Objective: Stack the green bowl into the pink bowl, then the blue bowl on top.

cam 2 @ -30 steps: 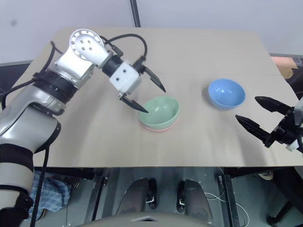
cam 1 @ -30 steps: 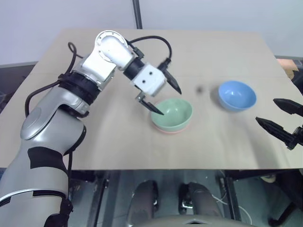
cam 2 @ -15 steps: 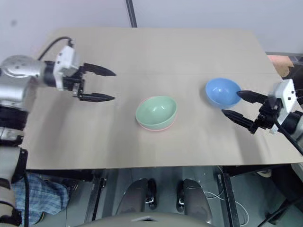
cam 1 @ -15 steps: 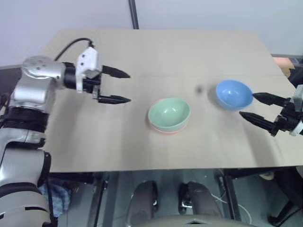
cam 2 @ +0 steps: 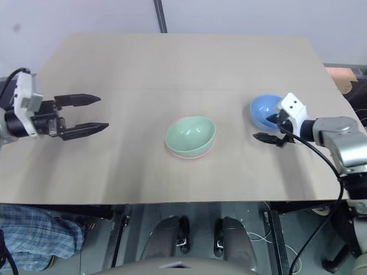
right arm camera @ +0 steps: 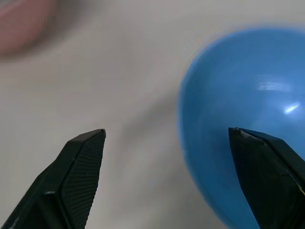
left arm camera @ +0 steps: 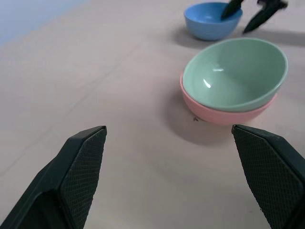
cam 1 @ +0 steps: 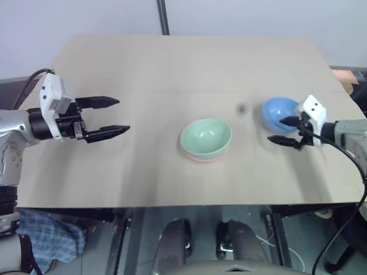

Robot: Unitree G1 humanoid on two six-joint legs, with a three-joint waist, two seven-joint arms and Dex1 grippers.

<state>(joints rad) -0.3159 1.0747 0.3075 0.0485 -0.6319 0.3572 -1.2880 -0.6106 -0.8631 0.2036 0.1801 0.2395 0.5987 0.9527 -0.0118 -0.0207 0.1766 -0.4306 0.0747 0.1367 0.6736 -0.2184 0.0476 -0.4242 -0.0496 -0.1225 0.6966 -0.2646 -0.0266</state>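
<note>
Green bowl [cam 1: 206, 137] sits nested in pink bowl [left arm camera: 224, 112], mid-table [cam 1: 172, 69]. Blue bowl [cam 1: 279, 113] stands apart, to their right. Right gripper [cam 1: 282, 130] straddles its rim, fingers spread (one inside, one outside). Left gripper [cam 1: 109, 116] hangs wide open over the table's left side, holding nothing.

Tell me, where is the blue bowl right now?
The blue bowl sits on the table's right side, right of the stacked green bowl, with the right gripper open at its rim.
</note>
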